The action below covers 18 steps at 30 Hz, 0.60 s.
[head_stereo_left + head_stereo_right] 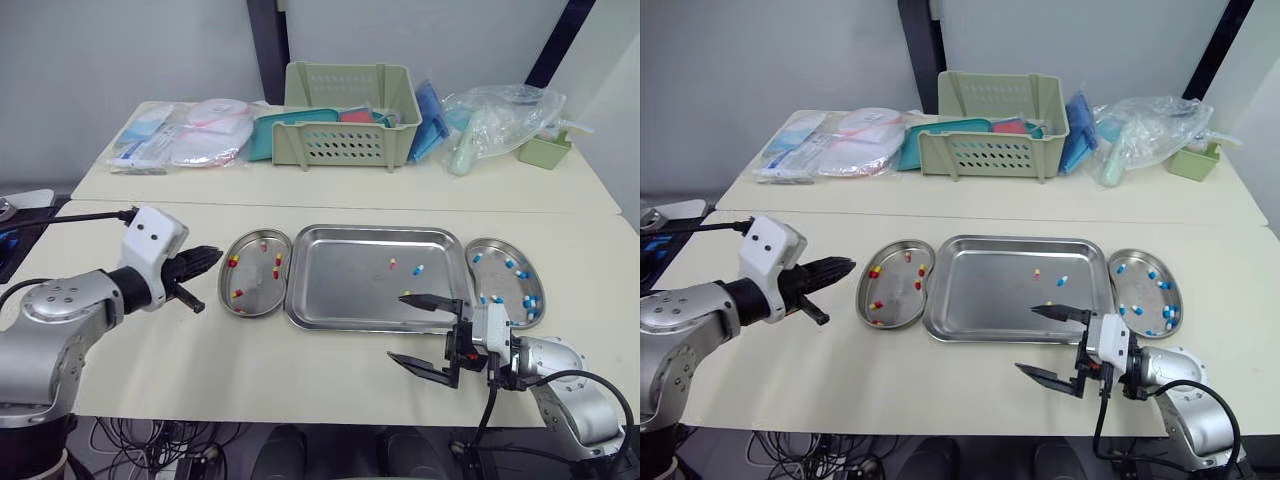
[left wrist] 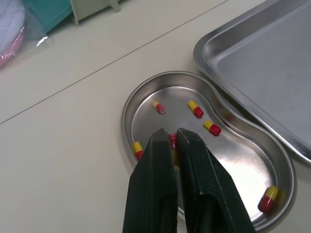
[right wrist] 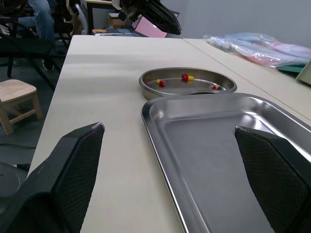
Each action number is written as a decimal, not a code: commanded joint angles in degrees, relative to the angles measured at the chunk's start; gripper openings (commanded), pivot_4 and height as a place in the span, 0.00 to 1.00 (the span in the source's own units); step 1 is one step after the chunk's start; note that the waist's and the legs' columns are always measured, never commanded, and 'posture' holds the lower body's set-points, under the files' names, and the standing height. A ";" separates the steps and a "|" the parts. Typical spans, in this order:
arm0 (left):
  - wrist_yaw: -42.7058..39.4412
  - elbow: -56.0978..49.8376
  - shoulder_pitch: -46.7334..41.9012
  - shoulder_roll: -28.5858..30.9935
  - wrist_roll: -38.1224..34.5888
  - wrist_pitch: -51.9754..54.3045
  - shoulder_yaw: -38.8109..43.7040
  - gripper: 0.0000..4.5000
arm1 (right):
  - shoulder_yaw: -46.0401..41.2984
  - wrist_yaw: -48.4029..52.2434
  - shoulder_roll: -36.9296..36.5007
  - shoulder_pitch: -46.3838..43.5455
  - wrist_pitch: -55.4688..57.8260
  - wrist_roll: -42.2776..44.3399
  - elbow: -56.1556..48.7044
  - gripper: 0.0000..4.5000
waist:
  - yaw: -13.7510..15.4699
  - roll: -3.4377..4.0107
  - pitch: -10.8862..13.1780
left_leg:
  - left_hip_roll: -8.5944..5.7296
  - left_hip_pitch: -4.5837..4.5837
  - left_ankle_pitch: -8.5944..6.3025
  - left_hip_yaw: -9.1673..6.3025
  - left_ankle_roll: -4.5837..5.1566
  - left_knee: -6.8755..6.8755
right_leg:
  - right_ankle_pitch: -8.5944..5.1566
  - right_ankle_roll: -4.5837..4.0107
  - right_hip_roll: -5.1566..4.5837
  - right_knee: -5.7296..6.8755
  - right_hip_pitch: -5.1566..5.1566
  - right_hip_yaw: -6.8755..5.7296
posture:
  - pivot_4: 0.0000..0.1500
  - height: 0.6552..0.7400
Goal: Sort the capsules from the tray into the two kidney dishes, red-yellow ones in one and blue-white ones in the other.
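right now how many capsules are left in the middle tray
3: a red-yellow capsule and a blue-white capsule, side by side toward the right of the tray, and a yellowish one near the tray's near edge. The right gripper overlaps its near rim and may hide another.

The rectangular steel tray (image 1: 340,300) lies flat at mid-bench (image 1: 200,360), nearly empty. One red-yellow capsule (image 1: 393,263) and one blue-white capsule (image 1: 418,269) lie close together in its far right area, and a yellowish one lies near its near edge. The left kidney dish (image 1: 256,282), touching the tray's left edge, holds several red-yellow capsules (image 1: 277,262), scattered. The right kidney dish (image 1: 495,279), against the tray's right edge, holds several blue-white capsules (image 1: 521,274).
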 commanded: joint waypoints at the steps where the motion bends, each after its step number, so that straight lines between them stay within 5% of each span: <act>1: 1.17 0.02 -1.77 -0.37 0.34 -0.10 -1.55 0.00 | -0.31 -0.35 0.44 0.28 -1.65 -0.01 -0.37 1.00 | -0.07 0.00 0.00 | 0.00 0.00 0.00 0.00 0.00 0.00 | 0.00 0.00 0.00 0.01 0.00 0.00 | 1.00 1.00; 12: 2.60 0.60 -5.09 -3.24 -1.90 1.79 -4.77 0.00 | -0.78 -1.42 0.39 1.91 -2.42 -0.10 -0.53 1.00 | -0.06 0.00 0.00 | 0.00 -0.01 0.00 0.00 0.00 0.00 | 0.00 0.00 0.00 0.01 0.00 0.00 | 1.00 1.00; 18: 2.63 -0.04 -6.26 -2.97 -3.71 3.33 -4.23 0.40 | -0.94 -1.47 0.24 2.15 -2.52 -0.15 -0.32 1.00 | -0.04 0.00 0.00 | 0.00 0.00 0.00 0.00 0.00 0.00 | 0.00 0.00 0.00 0.01 -0.01 0.00 | 1.00 1.00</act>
